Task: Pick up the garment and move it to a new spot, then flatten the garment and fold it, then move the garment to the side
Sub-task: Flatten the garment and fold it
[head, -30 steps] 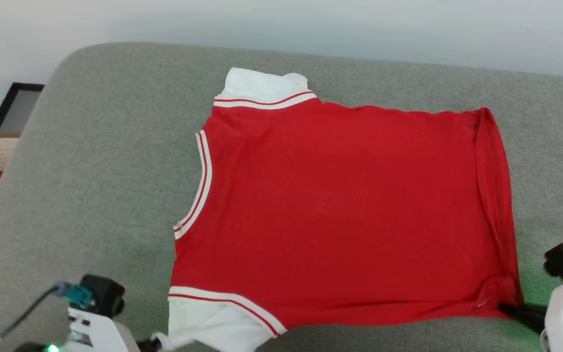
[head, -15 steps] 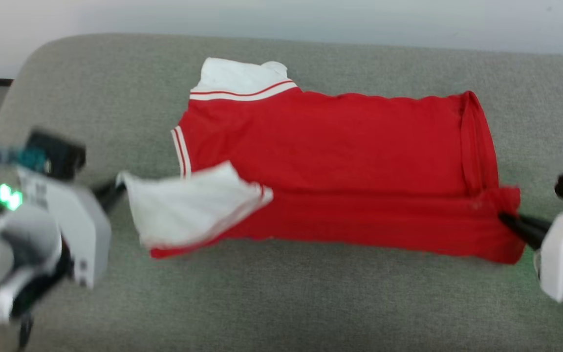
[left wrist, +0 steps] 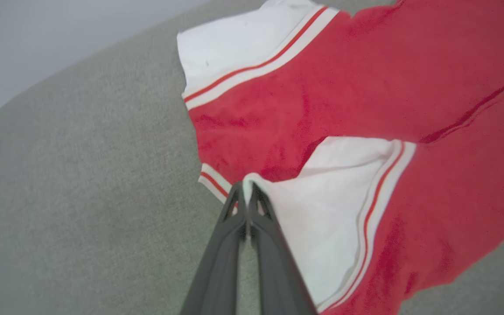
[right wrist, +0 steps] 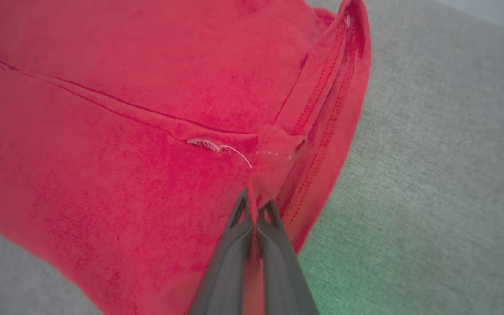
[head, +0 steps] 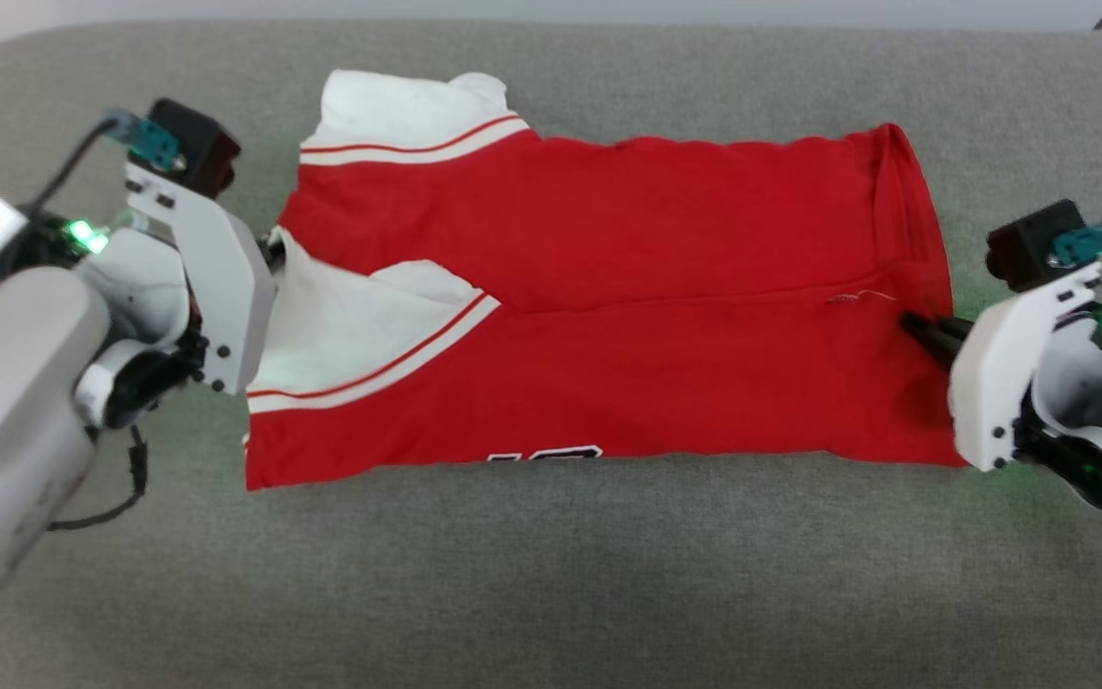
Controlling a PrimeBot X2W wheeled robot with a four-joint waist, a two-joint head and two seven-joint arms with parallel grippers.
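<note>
**Jersey doubled over on cushion, both hands clamped on the top layer**

Head view: the red jersey (head: pixel 666 316) lies across the middle of the frame on a gray cushion (head: pixel 551 584). Its neck end is toward the left and its hem end toward the right. The lower part is doubled up over the rest, and the edge of that upper layer runs left to right across the middle of the cloth. The tops of black numerals (head: pixel 543 453) outlined in white peek out at the lower fold line.

Left hand (head: pixel 274 241), left-centre of frame: clenched on the tip of a white shoulder panel (head: pixel 341 325). The left wrist view shows the white corner pinched between the two fingertips. Red-white striped trim (head: pixel 388 368) borders this panel. A second white panel (head: pixel 398 105) lies flat at the jersey's upper left.

Right hand (head: pixel 914 327), right-centre of frame: clenched on a red corner at the hem end. The right wrist view shows cloth bunched between the tips, with a loose pale thread (right wrist: pixel 223 149) just beside the grip. A green glow falls on the cushion near this hand.
</note>
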